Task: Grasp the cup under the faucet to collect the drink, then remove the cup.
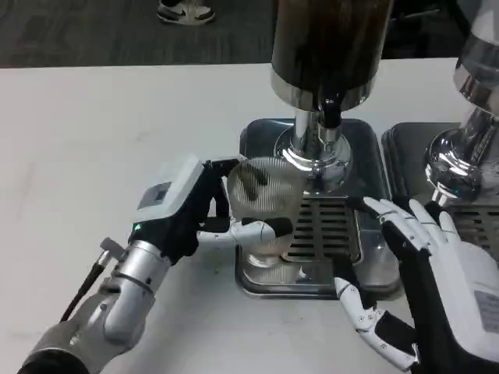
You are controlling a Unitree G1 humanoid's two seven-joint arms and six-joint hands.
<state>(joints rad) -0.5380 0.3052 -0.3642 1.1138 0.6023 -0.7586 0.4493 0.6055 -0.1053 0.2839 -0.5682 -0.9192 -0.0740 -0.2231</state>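
Observation:
A clear ribbed plastic cup is held over the left part of the steel drip tray, left of and below the black faucet tap of the dark drink dispenser. My left hand grips the cup from the left, thumb across its front and fingers behind it. My right hand hovers open at the tray's right edge, fingers spread, holding nothing. The cup looks empty.
A slotted black grate covers the tray's middle front part. A second chrome dispenser with its own tray stands at the right edge. White table stretches bare to the left; a person's shoes show at the far top.

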